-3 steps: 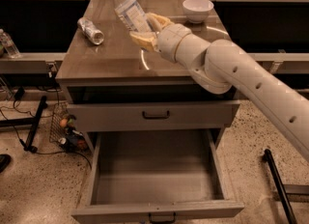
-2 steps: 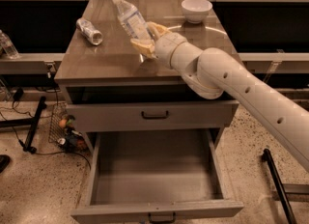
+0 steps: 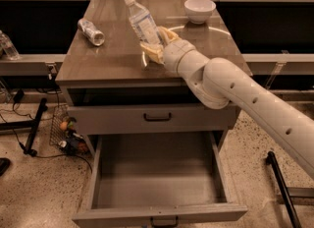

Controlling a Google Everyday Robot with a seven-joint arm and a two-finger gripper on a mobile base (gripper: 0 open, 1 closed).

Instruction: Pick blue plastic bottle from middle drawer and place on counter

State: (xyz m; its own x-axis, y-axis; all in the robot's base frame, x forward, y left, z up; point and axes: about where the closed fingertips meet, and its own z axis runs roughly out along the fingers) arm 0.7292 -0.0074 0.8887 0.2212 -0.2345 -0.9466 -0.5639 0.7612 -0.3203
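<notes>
My gripper [image 3: 156, 44] is opening around the blue plastic bottle [image 3: 142, 21], a clear bottle with a white cap and pale label. The bottle is tilted, cap up and to the left, its lower end just over the middle of the counter [image 3: 113, 57]. The white arm reaches in from the lower right. The middle drawer [image 3: 157, 175] stands pulled open below, with a plain grey inside and nothing in it.
A silvery can [image 3: 91, 31] lies on the counter's left side. A white bowl [image 3: 199, 9] stands at the back right. The upper drawer front [image 3: 157, 117] is closed. Cables and small objects [image 3: 68, 136] lie on the floor at left.
The gripper with the bottle has moved down toward the counter's middle. The bottle now leans with its base close to the surface.
</notes>
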